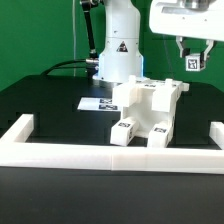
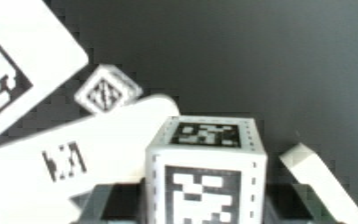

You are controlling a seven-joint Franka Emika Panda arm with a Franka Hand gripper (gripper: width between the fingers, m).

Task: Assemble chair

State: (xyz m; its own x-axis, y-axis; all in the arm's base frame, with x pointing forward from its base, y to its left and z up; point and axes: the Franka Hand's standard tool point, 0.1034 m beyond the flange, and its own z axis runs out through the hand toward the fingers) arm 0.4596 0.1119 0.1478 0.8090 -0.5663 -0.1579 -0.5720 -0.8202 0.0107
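- Chair body (image 1: 148, 105), a chunky white plastic structure with tagged legs, stands mid-table in the exterior view. The flat white marker board (image 1: 98, 103) lies just beside it at nine o'clock, and the long white border rail (image 1: 110, 157) runs past at six o'clock.
- We see the two-finger gripper (image 1: 191, 54) clamped on a small white cube-like plastic block (image 1: 190, 63) bearing black-and-white tags. It hangs clear of the black table (image 1: 40, 100), at about two o'clock from the chair body and well apart from it.
- In the wrist view the block (image 2: 208, 160) fills the middle, with slabs of the chair body (image 2: 51, 110) showing beyond it.
- We judge the step in hand to be carrying this block to its seat on the chair body.
- To do it well, we would keep the block square in the jaws, line its faces up with the receiving spot before lowering, and descend slowly. We cannot tell which socket it fits.
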